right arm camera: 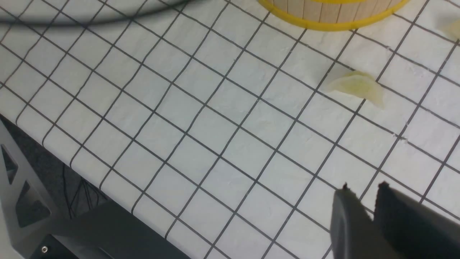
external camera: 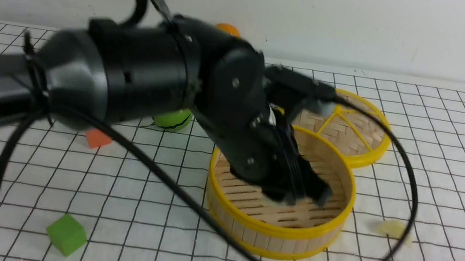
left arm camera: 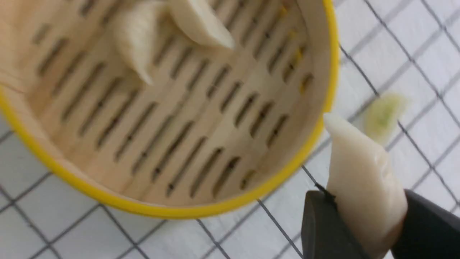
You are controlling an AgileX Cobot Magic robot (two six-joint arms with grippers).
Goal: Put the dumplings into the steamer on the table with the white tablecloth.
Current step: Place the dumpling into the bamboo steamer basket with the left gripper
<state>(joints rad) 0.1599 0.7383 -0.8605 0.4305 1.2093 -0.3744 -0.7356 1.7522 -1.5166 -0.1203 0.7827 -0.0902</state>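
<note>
bright, soft, even light fills all three views. shadows are faint, with only a pale one beside the steamer (external camera: 271,243) on the white tablecloth (external camera: 437,144). the wall (external camera: 363,26) is almost washed out. in the front view the left arm (external camera: 141,73) sits close and smeared, and the pale dumplings (external camera: 392,228) near the steamer look soft. the left wrist view is blurred across the slats, while the held dumpling (left arm camera: 363,187) is sharper. the right wrist view is crisp on the grid but soft at the right gripper (right arm camera: 363,190).
</note>
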